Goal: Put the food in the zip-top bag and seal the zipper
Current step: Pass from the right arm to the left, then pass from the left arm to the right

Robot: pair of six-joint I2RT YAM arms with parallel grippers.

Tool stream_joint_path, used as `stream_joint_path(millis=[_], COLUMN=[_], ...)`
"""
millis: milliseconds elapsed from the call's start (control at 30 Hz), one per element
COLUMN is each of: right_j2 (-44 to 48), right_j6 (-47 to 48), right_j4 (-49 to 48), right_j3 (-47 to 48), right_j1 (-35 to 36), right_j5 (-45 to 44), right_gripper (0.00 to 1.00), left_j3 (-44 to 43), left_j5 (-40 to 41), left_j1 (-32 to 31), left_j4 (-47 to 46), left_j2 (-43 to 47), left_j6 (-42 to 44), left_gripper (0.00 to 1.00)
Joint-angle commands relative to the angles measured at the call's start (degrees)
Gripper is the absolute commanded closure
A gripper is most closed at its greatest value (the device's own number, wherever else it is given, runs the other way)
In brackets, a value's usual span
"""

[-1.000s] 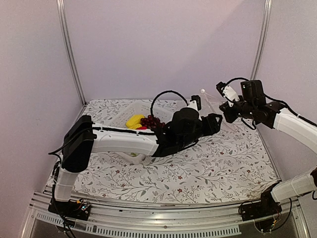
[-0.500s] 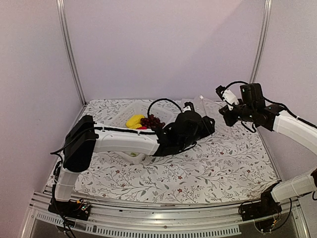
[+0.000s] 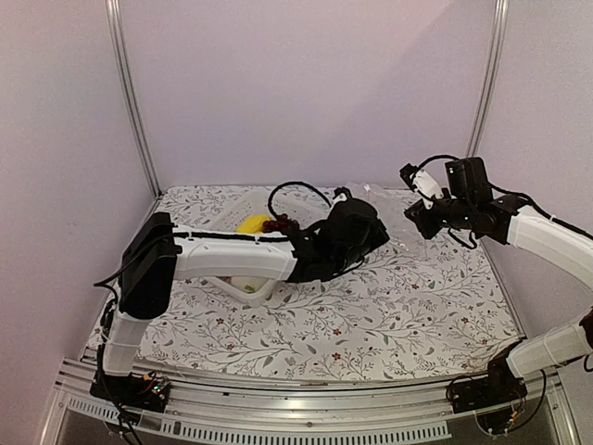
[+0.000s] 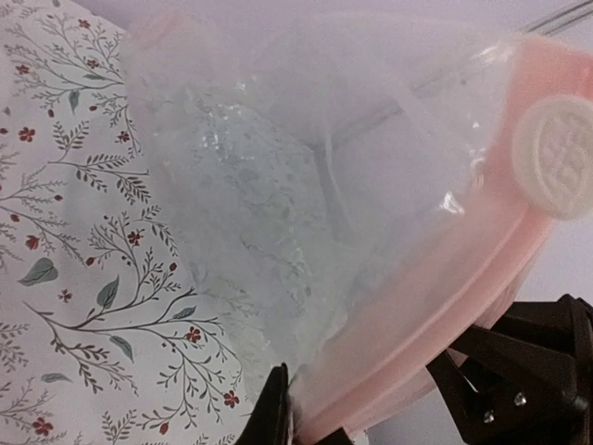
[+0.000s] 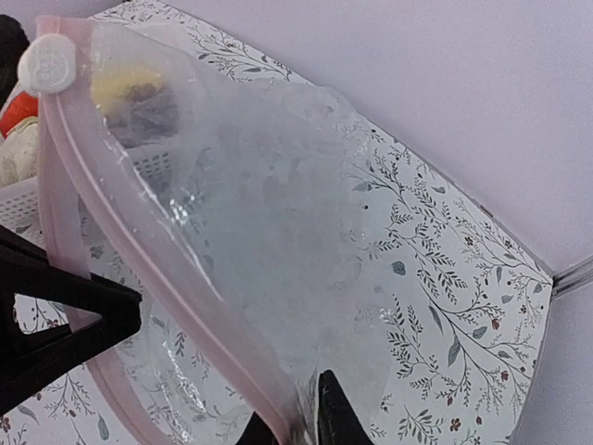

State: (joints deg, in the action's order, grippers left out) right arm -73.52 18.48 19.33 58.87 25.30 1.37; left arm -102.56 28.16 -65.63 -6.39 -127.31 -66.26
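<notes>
The basket (image 3: 246,287) sits at the back left of the table (image 3: 417,306) with the food (image 3: 252,223) in it, and the left arm (image 3: 232,260) reaches across above it. To its right, the bag (image 3: 387,209) is between the left gripper (image 3: 378,228) and the right gripper (image 3: 413,210), each at its zipper (image 4: 454,278).

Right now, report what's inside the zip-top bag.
No food shows inside the zip-top bag; the tablecloth shows through. The yellow piece and grapes behind its corner lie in the basket. Crinkled folds blur the rest.
</notes>
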Motion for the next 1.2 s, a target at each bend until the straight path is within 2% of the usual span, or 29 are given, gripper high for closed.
stream_joint_path(millis=[0, 233, 333, 433, 467, 567, 633, 800, 867, 1033, 1167], right_j2=[-0.05, 0.22, 1.29, 2.06, 2.27, 3.03, 3.4, 4.14, 4.38, 4.46, 4.48], right_j6=[0.01, 1.2, 1.4, 1.21, 1.21, 1.53, 1.73, 1.73, 2.16, 1.71, 1.17], right_j4=[0.63, -0.34, -0.85, -1.29, -1.15, -0.95, -0.91, -0.78, -0.78, -1.32, -2.2], right_j3=[0.28, -0.78, -1.02, -0.86, -0.61, -0.35, -0.14, 0.74, 0.89, 0.52, -1.34], right_j1=[-0.25, -0.23, -0.25, -0.25, -0.25, -0.69, -1.83, -6.28, -7.6, -10.25, -11.48], right_j5=[2.86, 2.3, 0.99, -0.99, -1.08, -4.24, -4.85, -5.49, -6.35, -7.06, -3.05], right_gripper=[0.87, 0.87, 0.98, 1.0, 1.0, 1.0, 1.0, 1.0, 1.0, 1.0, 1.0], left_j3=[3.26, 3.23, 3.42, 3.27, 3.14, 3.44, 4.98, 17.51, 22.56, 32.52, 36.95], left_j5=[0.07, -0.73, -1.51, -2.48, -3.21, -5.04, -6.24, -9.25, -7.55, -2.38, -0.32], left_j1=[0.78, 0.57, 0.6, 0.51, 0.7, 0.85, 0.77, 0.76, 0.89, 2.51, 6.04], left_j4=[-3.11, -5.59, -6.5, -6.36, -6.32, -6.7, -7.07, -9.14, -7.25, 2.12, 13.01], left_j2=[0.07, 0.71, 0.83, 0.67, 0.58, 1.58, 3.69, 13.54, 18.28, 29.19, 35.19], left_j6=[1.46, 4.87, 6.55, 7.89, 9.12, 14.81, 19.65, 29.29, 31.91, 35.77, 35.34], left_gripper=[1.0, 1.0, 1.0, 0.98, 0.89, 0.53, 0.42, 0.29, 0.21, 0.16, 0.15])
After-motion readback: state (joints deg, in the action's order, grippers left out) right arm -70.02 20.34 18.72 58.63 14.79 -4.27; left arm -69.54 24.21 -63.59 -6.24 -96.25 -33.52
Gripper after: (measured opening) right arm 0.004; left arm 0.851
